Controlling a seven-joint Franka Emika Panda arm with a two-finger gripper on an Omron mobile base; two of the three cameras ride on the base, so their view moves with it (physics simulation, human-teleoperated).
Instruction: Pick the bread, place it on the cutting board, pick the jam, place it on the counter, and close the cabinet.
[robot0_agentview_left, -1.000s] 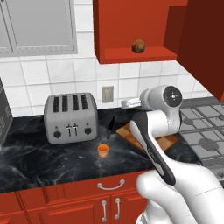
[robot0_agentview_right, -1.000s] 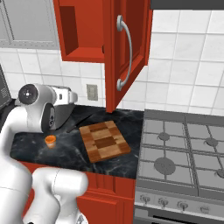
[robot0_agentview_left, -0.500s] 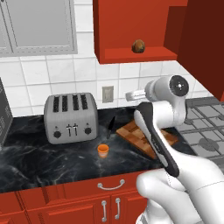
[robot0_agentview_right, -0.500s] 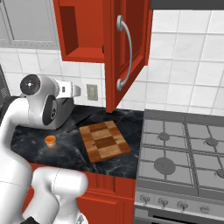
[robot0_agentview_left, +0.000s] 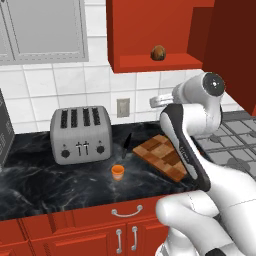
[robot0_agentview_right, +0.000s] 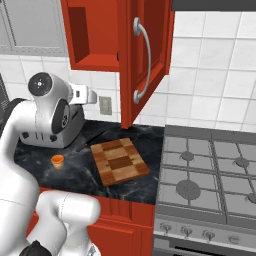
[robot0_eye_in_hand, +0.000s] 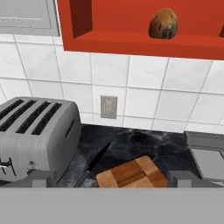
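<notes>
The bread (robot0_agentview_left: 158, 52) (robot0_eye_in_hand: 163, 23), a small round brown loaf, sits on the shelf of the red cabinet (robot0_agentview_left: 150, 62), whose door (robot0_agentview_right: 150, 55) stands swung open. My gripper (robot0_agentview_left: 155, 102) (robot0_agentview_right: 92, 96) (robot0_eye_in_hand: 112, 179) hangs open and empty in the air, below the shelf and pointed at the tiled wall. The checkered cutting board (robot0_agentview_left: 162, 156) (robot0_agentview_right: 119, 161) (robot0_eye_in_hand: 131, 173) lies bare on the black counter (robot0_agentview_left: 45, 185). The orange jam (robot0_agentview_left: 117, 172) (robot0_agentview_right: 57, 160) stands upright on the counter, left of the board and in front of the toaster.
A grey toaster (robot0_agentview_left: 81, 134) (robot0_eye_in_hand: 30, 131) stands left of the board, with a dark knife (robot0_agentview_left: 127, 142) (robot0_eye_in_hand: 94, 164) lying between them. A gas stove (robot0_agentview_right: 210, 175) adjoins the counter on the right. A grey-white glass-fronted cabinet (robot0_agentview_left: 45, 27) hangs at the upper left.
The arm has lifted, carrying the hand up from near the counter toward the level of the wall outlet. Bread, jam, board and cabinet door have not moved.
</notes>
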